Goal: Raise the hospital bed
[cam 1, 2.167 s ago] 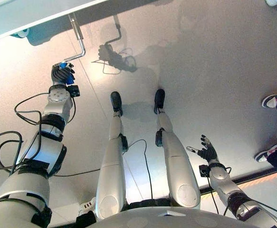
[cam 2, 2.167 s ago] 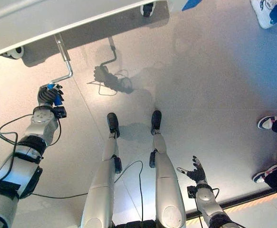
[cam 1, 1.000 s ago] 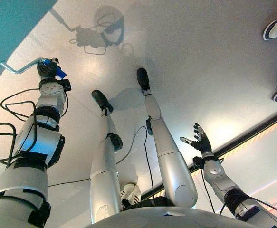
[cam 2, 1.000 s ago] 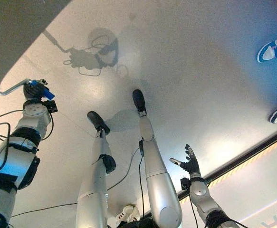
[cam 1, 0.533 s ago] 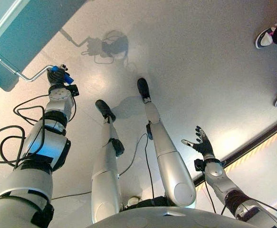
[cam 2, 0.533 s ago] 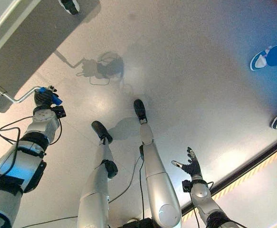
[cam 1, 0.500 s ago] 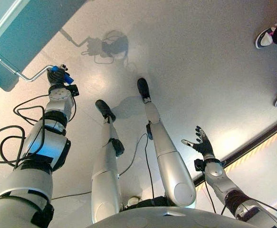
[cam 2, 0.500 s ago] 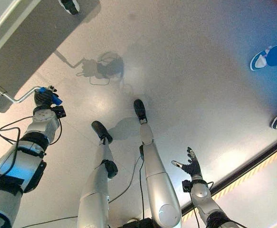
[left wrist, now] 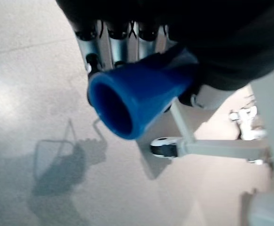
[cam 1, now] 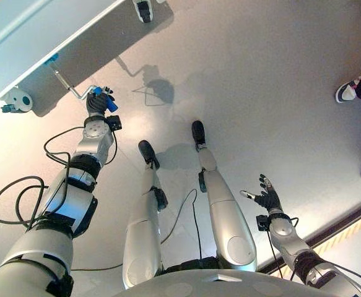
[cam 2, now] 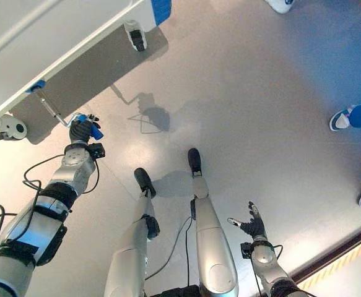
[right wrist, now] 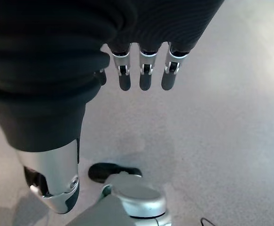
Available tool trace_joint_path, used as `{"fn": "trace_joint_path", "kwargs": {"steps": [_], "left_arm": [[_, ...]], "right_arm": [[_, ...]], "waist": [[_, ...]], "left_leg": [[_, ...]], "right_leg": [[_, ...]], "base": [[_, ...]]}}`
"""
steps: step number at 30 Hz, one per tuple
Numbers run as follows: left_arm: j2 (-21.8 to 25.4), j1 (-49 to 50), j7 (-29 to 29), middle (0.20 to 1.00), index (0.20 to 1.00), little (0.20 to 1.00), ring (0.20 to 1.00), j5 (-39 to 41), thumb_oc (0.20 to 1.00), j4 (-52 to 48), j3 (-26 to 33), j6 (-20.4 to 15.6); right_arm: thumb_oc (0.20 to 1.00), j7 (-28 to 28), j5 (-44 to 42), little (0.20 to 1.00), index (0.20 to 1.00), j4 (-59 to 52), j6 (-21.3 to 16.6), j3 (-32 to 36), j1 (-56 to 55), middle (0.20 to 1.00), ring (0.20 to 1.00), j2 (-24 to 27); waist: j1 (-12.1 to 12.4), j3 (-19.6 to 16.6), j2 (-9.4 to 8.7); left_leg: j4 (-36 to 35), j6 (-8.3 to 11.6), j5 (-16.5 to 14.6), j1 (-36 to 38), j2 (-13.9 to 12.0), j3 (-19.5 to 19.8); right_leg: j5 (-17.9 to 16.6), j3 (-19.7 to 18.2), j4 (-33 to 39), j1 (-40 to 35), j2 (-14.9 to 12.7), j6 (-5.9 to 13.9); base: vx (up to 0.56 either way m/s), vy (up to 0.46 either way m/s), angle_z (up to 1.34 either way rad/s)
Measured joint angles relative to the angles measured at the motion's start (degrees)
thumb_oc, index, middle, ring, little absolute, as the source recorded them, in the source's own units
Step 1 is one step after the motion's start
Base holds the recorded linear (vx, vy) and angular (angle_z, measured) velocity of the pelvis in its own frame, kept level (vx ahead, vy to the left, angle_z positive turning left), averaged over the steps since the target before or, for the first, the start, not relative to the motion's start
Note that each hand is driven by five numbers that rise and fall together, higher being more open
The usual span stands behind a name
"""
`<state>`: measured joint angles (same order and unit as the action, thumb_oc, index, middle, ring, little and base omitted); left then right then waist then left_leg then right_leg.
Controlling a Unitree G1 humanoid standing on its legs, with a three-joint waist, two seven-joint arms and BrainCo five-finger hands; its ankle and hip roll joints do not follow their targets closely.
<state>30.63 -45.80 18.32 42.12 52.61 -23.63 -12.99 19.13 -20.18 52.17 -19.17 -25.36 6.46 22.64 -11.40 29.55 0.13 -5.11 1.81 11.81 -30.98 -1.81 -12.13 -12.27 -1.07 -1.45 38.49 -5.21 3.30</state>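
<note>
The hospital bed [cam 1: 38, 43] runs along the upper left as a pale frame edge. A bent silver crank rod [cam 1: 69, 85] comes out from under it and ends in a blue handle [left wrist: 137, 94]. My left hand [cam 1: 97, 103] is shut on that blue handle, fingers curled round it, as the left wrist view shows from close. My right hand [cam 1: 268, 198] hangs low at the right, away from the bed, with straight fingers [right wrist: 145, 75] holding nothing.
A bed castor [cam 1: 17, 101] sits at the left under the frame and another [cam 2: 134, 36] at the top. A person's shoes [cam 2: 347, 117] stand at the right edge. A yellow-striped floor line [cam 1: 347, 226] runs along the lower right.
The camera has swung, so the bed frame now fills more of the upper left. My left hand has kept its hold and turned the crank handle round. The right hand has stayed put.
</note>
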Motion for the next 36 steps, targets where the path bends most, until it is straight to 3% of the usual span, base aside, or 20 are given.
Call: {"fn": "trace_joint_path", "kwargs": {"steps": [8,15,26,36], "left_arm": [[0.60,3.26,-1.08,0.200,0.200,0.200,0.200,0.43,0.200,-6.74,-1.07,-1.47],[1.49,5.57,-2.26,0.200,0.200,0.200,0.200,0.42,0.200,-11.12,-1.18,-2.42],[4.00,6.95,-2.55,0.200,0.200,0.200,0.200,0.44,0.200,-12.93,-1.05,-3.90],[5.37,5.76,-3.03,0.200,0.200,0.200,0.200,0.66,0.200,-8.45,-0.84,-4.33]], "right_arm": [[1.000,-0.03,0.43,1.000,1.000,0.49,0.89,0.57,-0.02,1.000,1.000,-0.01],[1.000,-0.01,0.48,1.000,1.000,0.56,1.18,1.48,-0.16,1.000,1.000,0.01],[1.000,0.00,0.46,1.000,1.000,0.77,1.57,2.36,-0.17,1.000,1.000,0.15],[1.000,0.01,0.42,1.000,1.000,0.72,1.57,2.20,-0.18,1.000,1.000,0.12]], "waist": [[2.52,0.28,0.80],[3.30,0.32,0.89],[5.72,0.37,0.97],[6.01,0.36,0.97]], "left_leg": [[0.01,-0.45,0.41,0.51,0.14,4.01],[0.04,-0.49,0.49,0.40,0.38,7.20],[0.03,-0.28,0.69,-1.31,0.43,9.91],[0.06,-0.24,0.91,-3.05,0.75,12.03]], "right_leg": [[0.19,3.79,1.39,-3.31,-0.63,-0.21],[1.35,6.84,1.56,-4.99,-1.06,-0.08],[1.89,9.16,2.54,-5.30,-1.12,0.14],[2.18,10.66,3.84,-5.42,-1.08,0.23]], "base": [[0.00,0.051,0.22],[0.01,0.042,0.20],[0.01,0.038,0.11],[0.01,0.030,0.10]]}}
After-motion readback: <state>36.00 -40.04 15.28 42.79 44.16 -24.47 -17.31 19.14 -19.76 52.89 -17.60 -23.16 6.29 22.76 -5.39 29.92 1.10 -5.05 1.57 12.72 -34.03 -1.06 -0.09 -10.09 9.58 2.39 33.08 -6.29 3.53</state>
